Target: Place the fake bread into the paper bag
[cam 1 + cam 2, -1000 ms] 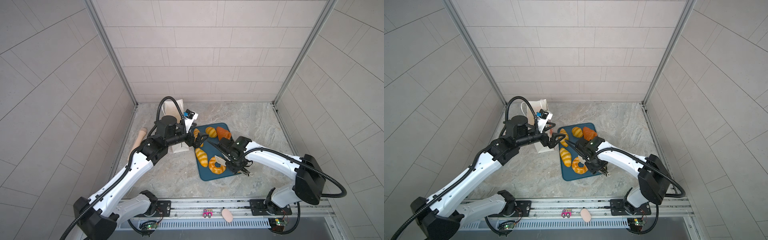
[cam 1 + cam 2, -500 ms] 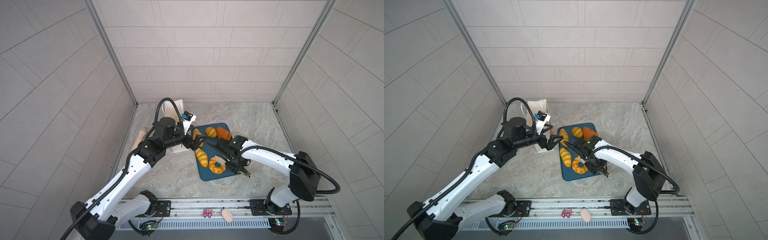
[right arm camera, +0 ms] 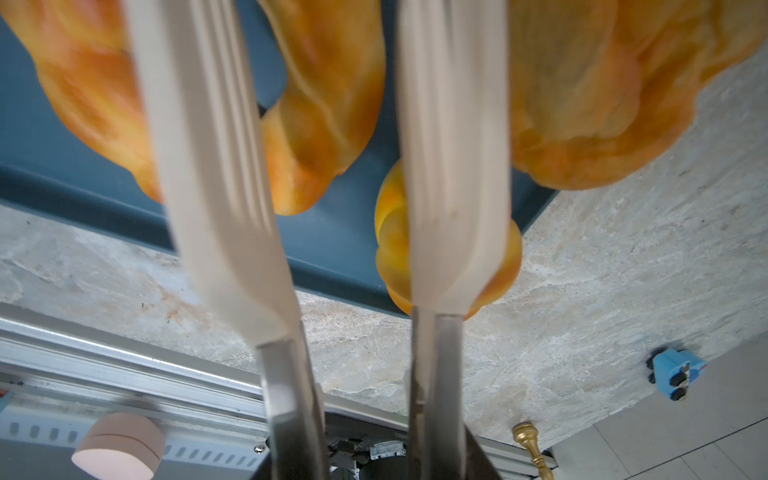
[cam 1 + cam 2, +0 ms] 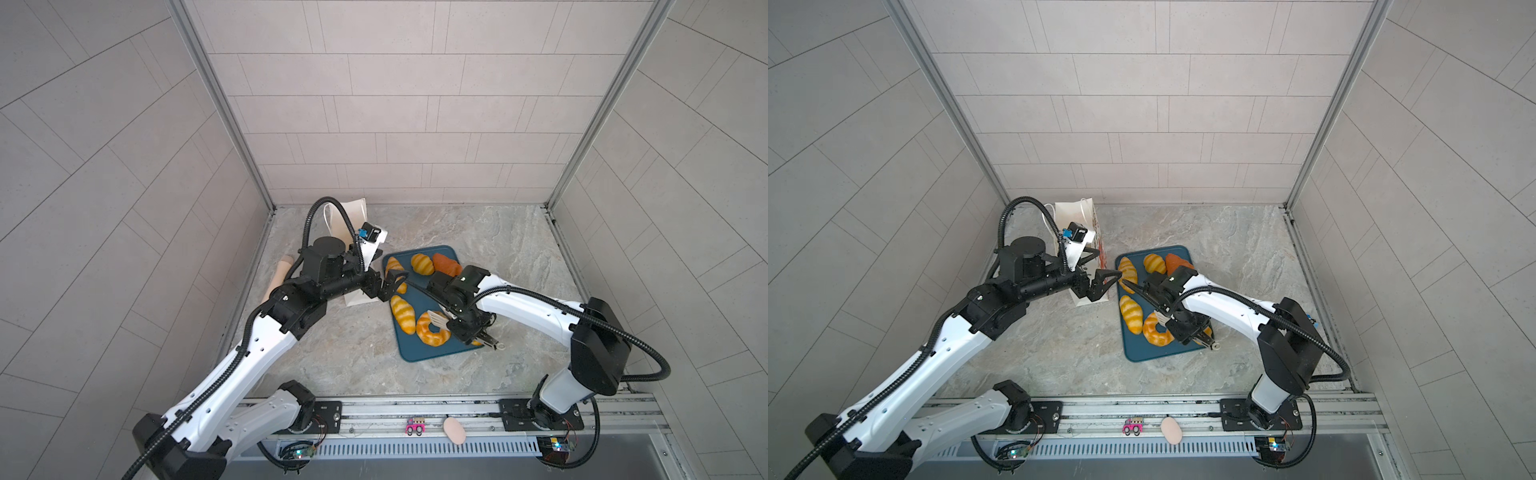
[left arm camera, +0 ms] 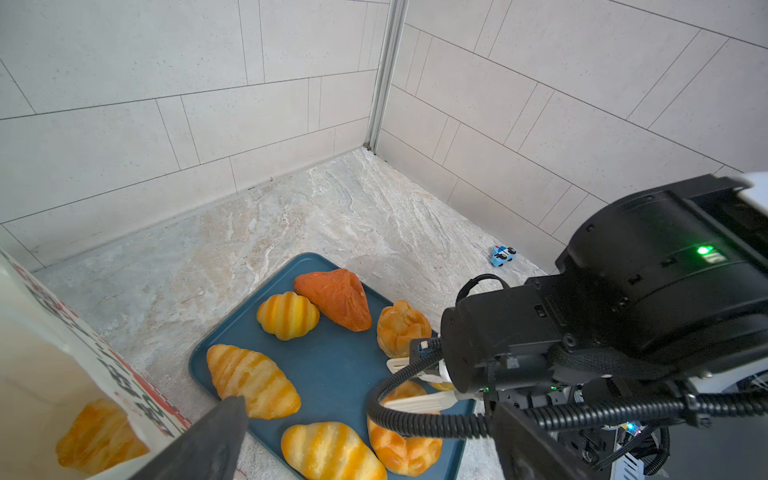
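Cream-bladed tongs (image 4: 438, 319) sit clamped in the right gripper (image 4: 471, 334), with the blades apart over a ring pastry (image 4: 424, 334). More fake bread (image 4: 403, 313) lies around it on a blue tray (image 4: 424, 354) in the middle of the bench (image 4: 498, 232). The left gripper (image 4: 1112, 284), jaws spread wide and empty, hangs just beside the paper bag (image 4: 357, 214). The bag stands toward the back left corner with a croissant (image 5: 99, 436) inside.

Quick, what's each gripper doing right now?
Left gripper: open, gripping nothing, beside the paper bag.
Right gripper: shut on white tongs, blades apart over the tray.
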{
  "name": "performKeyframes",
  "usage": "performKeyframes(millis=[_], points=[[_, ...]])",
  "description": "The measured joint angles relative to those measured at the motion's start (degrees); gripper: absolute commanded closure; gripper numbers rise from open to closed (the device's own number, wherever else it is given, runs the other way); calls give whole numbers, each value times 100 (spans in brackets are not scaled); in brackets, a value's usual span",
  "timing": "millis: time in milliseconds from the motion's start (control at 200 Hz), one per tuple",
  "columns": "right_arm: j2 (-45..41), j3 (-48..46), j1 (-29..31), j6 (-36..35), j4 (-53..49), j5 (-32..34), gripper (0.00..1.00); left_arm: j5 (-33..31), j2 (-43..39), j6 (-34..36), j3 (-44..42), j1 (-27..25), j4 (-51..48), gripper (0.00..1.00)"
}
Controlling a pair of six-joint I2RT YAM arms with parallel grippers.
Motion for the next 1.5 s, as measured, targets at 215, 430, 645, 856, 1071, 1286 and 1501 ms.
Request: performKeyframes(millis=[215, 430, 645, 856, 1071, 1286, 1501], points=[[181, 271, 0, -90, -188, -2, 52, -50, -87, 4, 0, 0, -216, 0], [356, 358, 0, -173, -356, 4, 59, -203, -275, 37, 0, 0, -420, 0], [492, 396, 0, -232, -503, 52, 68, -699, -433, 39, -4, 37, -745, 0], [540, 481, 0, -275, -483, 28, 76, -1069, -658, 44, -4, 190, -1051, 0], [540, 627, -57, -280, -466, 4, 81, -1207, -852, 96, -4, 470, -1388, 0], [455, 737, -234, -278, -444, 4, 83, -1102, -927, 326, 28, 710, -1880, 0], [289, 1113, -315, -273, -466, 48, 84, -986, -1045, 435, 28, 758, -2120, 0]])
